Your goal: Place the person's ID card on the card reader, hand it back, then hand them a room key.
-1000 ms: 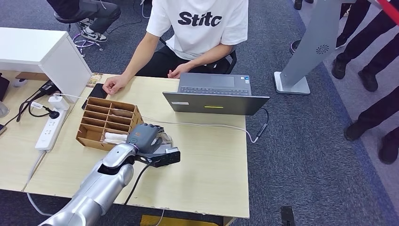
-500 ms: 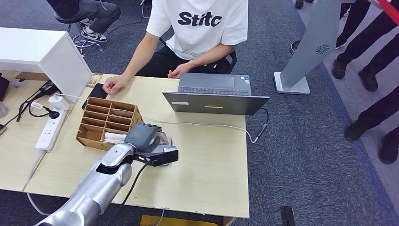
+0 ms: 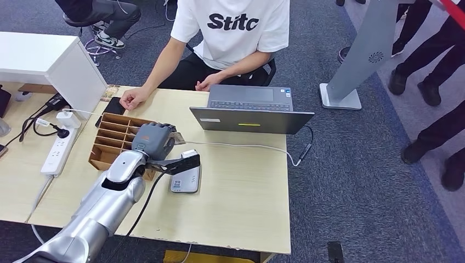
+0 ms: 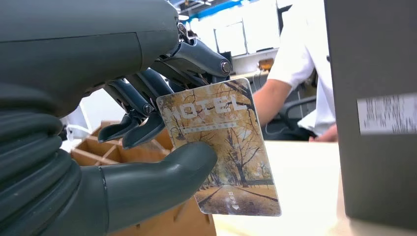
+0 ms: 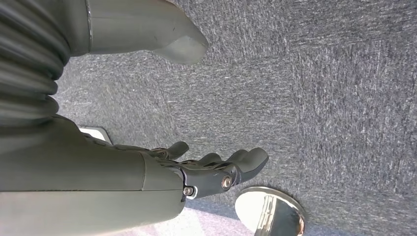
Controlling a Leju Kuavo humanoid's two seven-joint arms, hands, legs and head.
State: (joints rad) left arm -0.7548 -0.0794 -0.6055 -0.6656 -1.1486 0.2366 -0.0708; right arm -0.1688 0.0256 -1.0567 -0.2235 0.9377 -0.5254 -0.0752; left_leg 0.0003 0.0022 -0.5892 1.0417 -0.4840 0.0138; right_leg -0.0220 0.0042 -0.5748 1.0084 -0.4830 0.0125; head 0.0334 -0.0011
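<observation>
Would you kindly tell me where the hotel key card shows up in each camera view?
Head view: key card peeks out beyond the left robot hand, beside the wooden organizer.
Left wrist view: card at centre, pinched by thumb and fingers.
Right wrist view: not in it.
Shared landmark: wooden organizer.

Counter (image 3: 241,186) in front of robot. Card reader (image 3: 185,174) lies on counter near its middle, just right of the divided box (image 3: 118,139). Left robot hand (image 3: 153,141) above the box's right end, pinching a hotel card (image 4: 221,147) between thumb and fingers. Laptop (image 3: 251,109) behind the reader, toward seated person (image 3: 230,38) at the far edge. Power strip (image 3: 57,148) left of the box. Phone (image 3: 112,105) behind the box, beside person's hand (image 3: 131,98). Right robot hand (image 5: 216,172) hangs over floor (image 5: 319,98).
</observation>
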